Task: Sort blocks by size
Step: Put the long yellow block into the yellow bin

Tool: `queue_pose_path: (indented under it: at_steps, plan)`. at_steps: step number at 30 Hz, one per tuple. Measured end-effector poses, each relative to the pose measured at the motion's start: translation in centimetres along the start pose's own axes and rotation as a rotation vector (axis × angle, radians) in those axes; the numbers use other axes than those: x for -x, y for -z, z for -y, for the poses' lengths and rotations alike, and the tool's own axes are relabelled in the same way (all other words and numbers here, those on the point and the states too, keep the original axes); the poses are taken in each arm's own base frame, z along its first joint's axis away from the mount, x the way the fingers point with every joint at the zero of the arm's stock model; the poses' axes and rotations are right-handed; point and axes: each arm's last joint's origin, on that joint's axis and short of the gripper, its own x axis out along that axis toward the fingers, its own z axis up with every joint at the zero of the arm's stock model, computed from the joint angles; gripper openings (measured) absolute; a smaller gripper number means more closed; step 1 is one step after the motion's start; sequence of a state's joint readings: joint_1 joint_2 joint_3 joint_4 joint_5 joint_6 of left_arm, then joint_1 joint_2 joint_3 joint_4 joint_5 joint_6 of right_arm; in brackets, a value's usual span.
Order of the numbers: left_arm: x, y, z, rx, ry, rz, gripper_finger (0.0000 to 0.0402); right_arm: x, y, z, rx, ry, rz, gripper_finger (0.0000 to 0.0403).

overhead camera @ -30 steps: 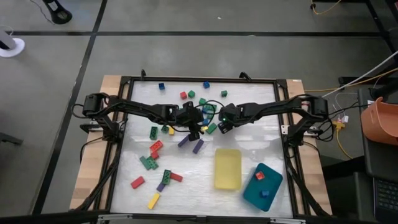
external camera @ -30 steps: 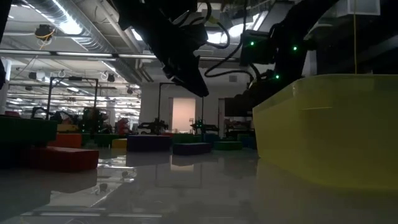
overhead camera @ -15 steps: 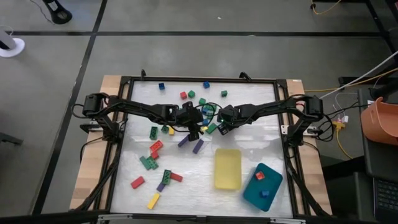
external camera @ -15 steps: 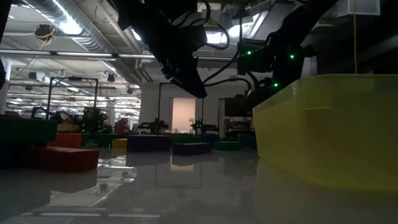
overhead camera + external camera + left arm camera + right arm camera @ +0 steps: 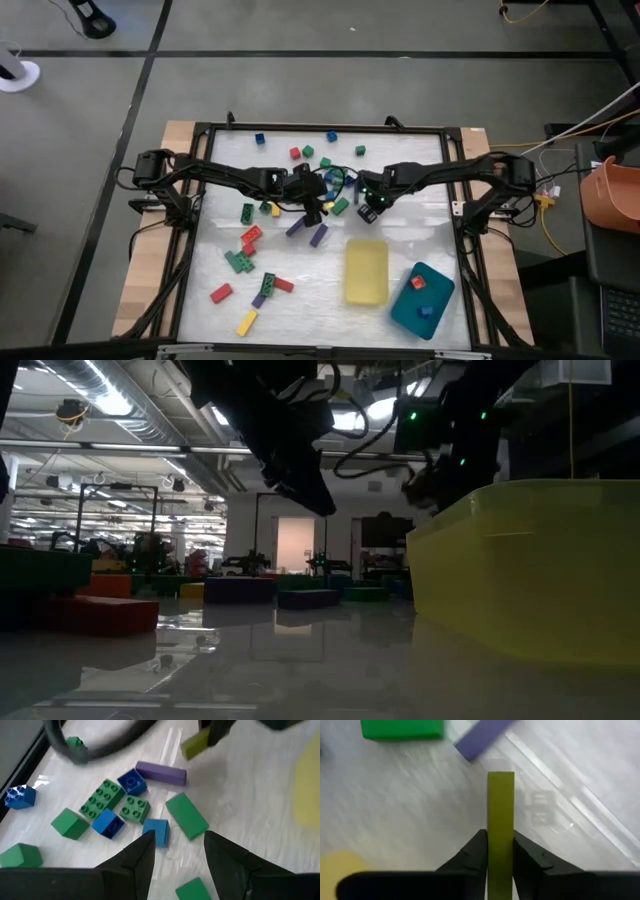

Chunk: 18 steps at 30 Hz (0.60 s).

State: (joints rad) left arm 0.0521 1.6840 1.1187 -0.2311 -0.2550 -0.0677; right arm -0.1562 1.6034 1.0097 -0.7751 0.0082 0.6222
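We see the right gripper (image 5: pixel 500 851) lifted above the middle of the table (image 5: pixel 420 235), its fingers clamped on a long olive-yellow block (image 5: pixel 500 827) that juts out past their tips. The left gripper (image 5: pixel 175 851) hovers beside it over a cluster of green, blue and purple blocks (image 5: pixel 131 802), fingers apart and holding nothing. Other blocks lie scattered toward the table's left edge, with the yellow tray (image 5: pixel 366 270) and teal tray (image 5: pixel 421 300) near its right front corner.
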Motion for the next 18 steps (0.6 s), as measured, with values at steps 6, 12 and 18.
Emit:
queue_pose_path:
  at_steps: [6,12,18]
  plan:
    - [0.0,-0.6,0.0,0.041,0.005,0.058,0.0157,4.0,0.7,-0.5,0.037,-0.058,0.050,0.0053]
    - [0.1,-1.1,0.1,0.132,0.014,0.110,0.0157,6.5,3.3,-3.4,0.170,-0.223,0.075,0.0066]
    - [0.1,-1.2,0.1,0.153,0.016,0.120,0.0157,6.4,7.0,-6.8,0.345,-0.270,0.031,0.0079]
